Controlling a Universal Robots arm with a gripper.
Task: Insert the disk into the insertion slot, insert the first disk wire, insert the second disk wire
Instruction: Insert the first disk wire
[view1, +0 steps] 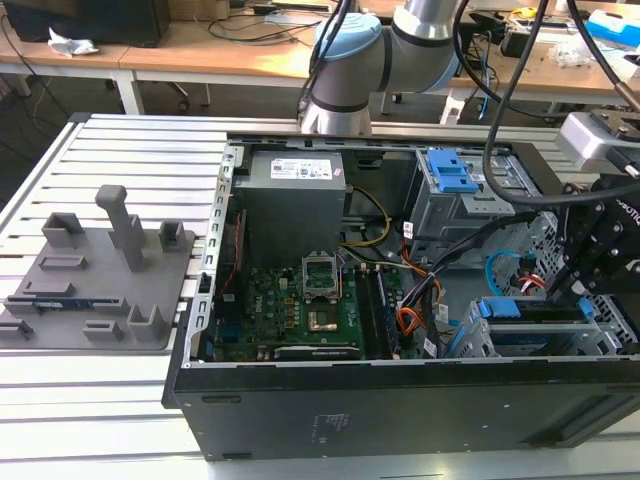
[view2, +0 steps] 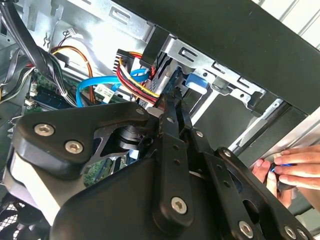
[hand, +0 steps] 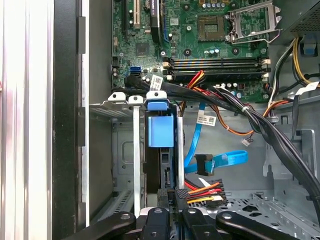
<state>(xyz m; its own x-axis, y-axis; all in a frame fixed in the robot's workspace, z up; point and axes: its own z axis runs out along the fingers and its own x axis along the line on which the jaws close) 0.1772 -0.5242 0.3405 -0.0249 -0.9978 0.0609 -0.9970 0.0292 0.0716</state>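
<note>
Evidently the first-wire step is in hand. Nearest the camera in the first wrist view, the gripper (hand: 170, 195) is seen with its fingers drawn close together, apparently pinched on the black plug of the first disk wire (hand: 202, 191), a bundle of red, yellow and orange strands brought up to the rear edge of the disk (hand: 160, 131). Just beyond, the disk is found seated edge-on in the insertion slot (hand: 136, 150), with its blue carrier tab standing at the cage's mouth, so the insertion of the disk is judged complete. Beside the cage, the second disk wire (hand: 225, 159), a flat blue cable with a black plug, is seen lying loose and unconnected. Farther off lies the motherboard (hand: 200, 45). In the second wrist view a person's hand (view2: 292, 167) is seen just outside the case (view2: 240, 40). Whether the plug is fully home cannot be told. Square alignment with the disk's socket and a straight, gentle push are judged to be called for, with the strands kept clear.
</note>
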